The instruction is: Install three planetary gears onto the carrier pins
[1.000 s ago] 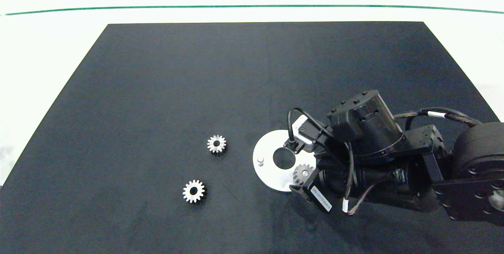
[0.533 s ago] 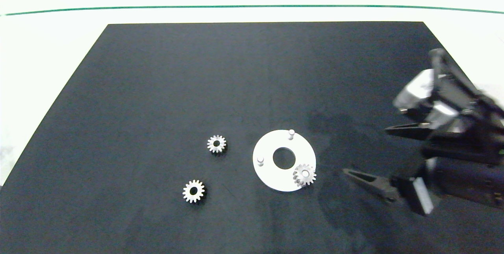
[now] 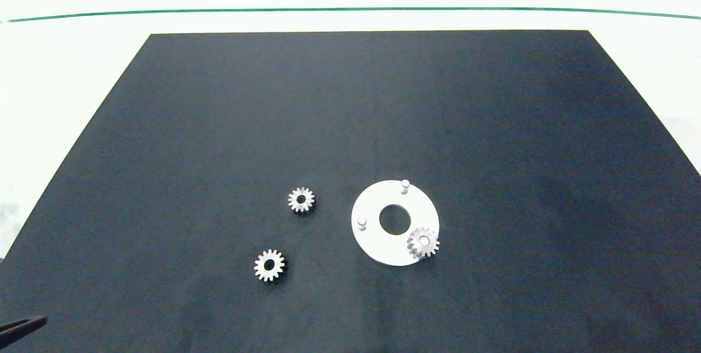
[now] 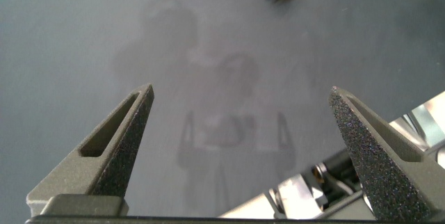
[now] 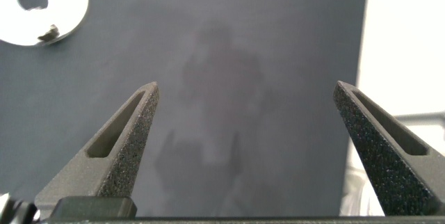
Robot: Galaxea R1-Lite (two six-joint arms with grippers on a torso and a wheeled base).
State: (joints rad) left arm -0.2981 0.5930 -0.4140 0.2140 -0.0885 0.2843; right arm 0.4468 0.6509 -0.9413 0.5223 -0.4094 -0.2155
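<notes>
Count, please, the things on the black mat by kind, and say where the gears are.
Silvery gears: 3, one on a pin, two loose on the mat
White carrier disc: 1
Bare white pins: 2
Total: 6
Only a tip of the left hand shows at the mat's corner; both hands are open and empty.
</notes>
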